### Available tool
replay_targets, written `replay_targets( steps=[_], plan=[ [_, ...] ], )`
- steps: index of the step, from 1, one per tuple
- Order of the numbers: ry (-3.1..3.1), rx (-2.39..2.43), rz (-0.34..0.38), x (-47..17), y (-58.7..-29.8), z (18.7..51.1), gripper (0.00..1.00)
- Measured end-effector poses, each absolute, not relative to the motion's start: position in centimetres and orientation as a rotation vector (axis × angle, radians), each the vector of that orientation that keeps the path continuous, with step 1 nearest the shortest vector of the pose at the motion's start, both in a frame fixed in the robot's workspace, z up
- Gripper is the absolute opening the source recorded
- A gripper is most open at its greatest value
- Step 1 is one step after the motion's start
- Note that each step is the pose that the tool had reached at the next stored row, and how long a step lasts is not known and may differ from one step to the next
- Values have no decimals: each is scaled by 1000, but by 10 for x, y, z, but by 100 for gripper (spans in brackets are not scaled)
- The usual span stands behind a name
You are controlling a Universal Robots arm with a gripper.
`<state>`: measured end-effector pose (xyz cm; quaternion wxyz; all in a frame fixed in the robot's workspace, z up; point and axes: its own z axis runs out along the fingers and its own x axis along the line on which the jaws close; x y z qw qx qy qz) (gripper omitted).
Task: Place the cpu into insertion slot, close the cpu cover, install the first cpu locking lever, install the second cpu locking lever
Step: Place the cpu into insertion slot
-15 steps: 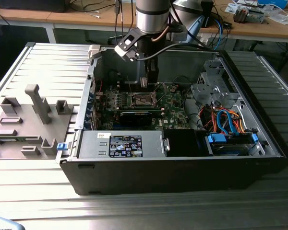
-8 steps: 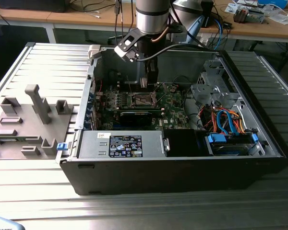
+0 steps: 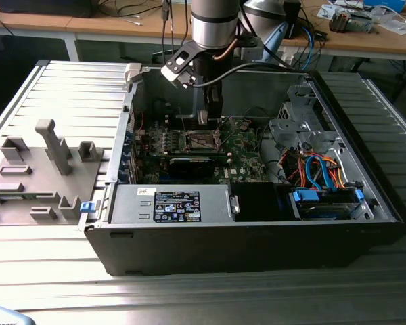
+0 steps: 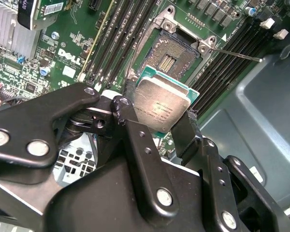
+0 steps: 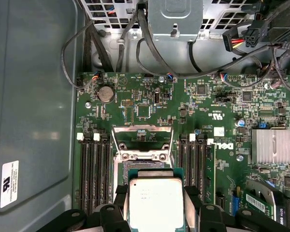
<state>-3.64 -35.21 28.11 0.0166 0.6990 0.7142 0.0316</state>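
Observation:
My gripper [image 3: 212, 116] reaches down into the open computer case [image 3: 257, 237], above the green motherboard [image 3: 240, 145]. It is shut on the cpu [image 4: 162, 102], a flat silver-topped chip held by its edges between the two black fingers [image 4: 122, 107]. The cpu [image 5: 154, 203] hovers just over and to one side of the insertion slot [image 4: 173, 54], whose dark contact field lies bare. The cpu cover [image 5: 141, 140] stands swung up and open at the slot's far edge. A thin lever rod [image 4: 237, 53] sticks out beside the slot.
Long memory slots [image 5: 94, 169] run along both sides of the slot. A finned heat sink [image 5: 272, 145], a black card [image 3: 193, 164], cable bundles [image 3: 318, 169] and a drive cage [image 3: 294, 115] crowd the case. A grey fixture tray [image 3: 34, 169] lies at the exterior view's left.

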Motion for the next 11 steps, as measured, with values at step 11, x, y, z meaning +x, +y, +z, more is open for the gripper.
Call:
replay_targets(
  steps=[11],
  plan=[
    [2220, 2173, 98, -37, -352, 278, 55]
  ],
)
